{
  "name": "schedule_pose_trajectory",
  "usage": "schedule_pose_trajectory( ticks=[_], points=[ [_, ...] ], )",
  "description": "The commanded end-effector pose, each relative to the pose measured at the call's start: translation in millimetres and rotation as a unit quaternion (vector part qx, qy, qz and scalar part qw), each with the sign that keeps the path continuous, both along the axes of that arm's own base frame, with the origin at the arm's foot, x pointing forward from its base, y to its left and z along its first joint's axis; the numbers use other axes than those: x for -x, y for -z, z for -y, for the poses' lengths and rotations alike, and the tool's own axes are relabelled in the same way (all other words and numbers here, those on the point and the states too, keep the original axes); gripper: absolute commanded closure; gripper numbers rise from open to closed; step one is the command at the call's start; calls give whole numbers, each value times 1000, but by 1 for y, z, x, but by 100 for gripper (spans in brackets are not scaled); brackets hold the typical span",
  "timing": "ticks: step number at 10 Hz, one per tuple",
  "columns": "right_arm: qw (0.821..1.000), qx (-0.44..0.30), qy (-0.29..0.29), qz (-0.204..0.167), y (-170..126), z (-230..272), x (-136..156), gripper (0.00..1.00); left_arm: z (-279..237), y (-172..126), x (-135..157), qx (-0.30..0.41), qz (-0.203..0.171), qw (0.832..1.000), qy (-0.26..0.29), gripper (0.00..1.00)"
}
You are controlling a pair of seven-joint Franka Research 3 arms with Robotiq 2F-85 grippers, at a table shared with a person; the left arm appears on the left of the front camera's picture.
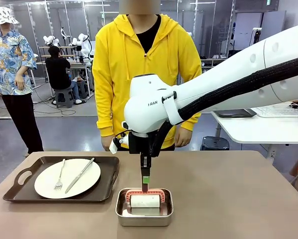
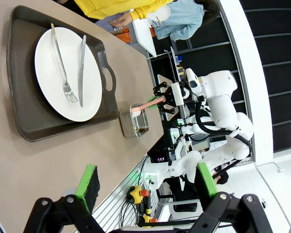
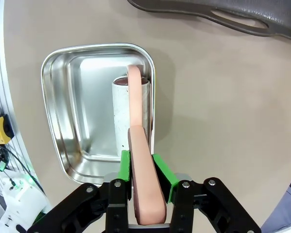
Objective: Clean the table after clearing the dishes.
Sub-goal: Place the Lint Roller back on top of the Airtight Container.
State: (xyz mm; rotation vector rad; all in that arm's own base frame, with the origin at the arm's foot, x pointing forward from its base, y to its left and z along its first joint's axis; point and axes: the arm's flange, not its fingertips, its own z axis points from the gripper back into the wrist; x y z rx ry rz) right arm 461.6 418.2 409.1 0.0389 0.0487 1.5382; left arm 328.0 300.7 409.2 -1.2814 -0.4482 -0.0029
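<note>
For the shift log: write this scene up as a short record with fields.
table: brown, one tray and one pan on it
tray: robot's left, holds plate with fork and knife
pan: steel, centre, roller in it
right fingers: shut on the roller's pink handle
left fingers: open, above the table, holding nothing
person: standing at far side, yellow hoodie

Right wrist view: the tray (image 3: 184,6) is getting cut off by the top edge, and the roller's pink handle (image 3: 140,160) is covering a strip of the white roll (image 3: 120,111). Up front, the right arm (image 1: 223,74) is blocking the waist of the person (image 1: 109,64).
</note>
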Motion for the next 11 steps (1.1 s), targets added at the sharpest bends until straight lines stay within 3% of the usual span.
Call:
schedule_pose_trajectory(
  ticks=[1,7,10,11],
  points=[
    [999,-24,-22,9,17,8,-1,77,-1,-1,2,1,4,1000,0,0],
    [999,-40,-25,3,31,25,-1,77,-1,-1,2,1,4,1000,0,0],
    [1000,-25,-14,2,16,16,1,77,-1,-1,2,1,4,1000,0,0],
    [1000,-22,-10,6,9,14,1,68,-1,-1,2,1,4,1000,0,0]
  ],
)
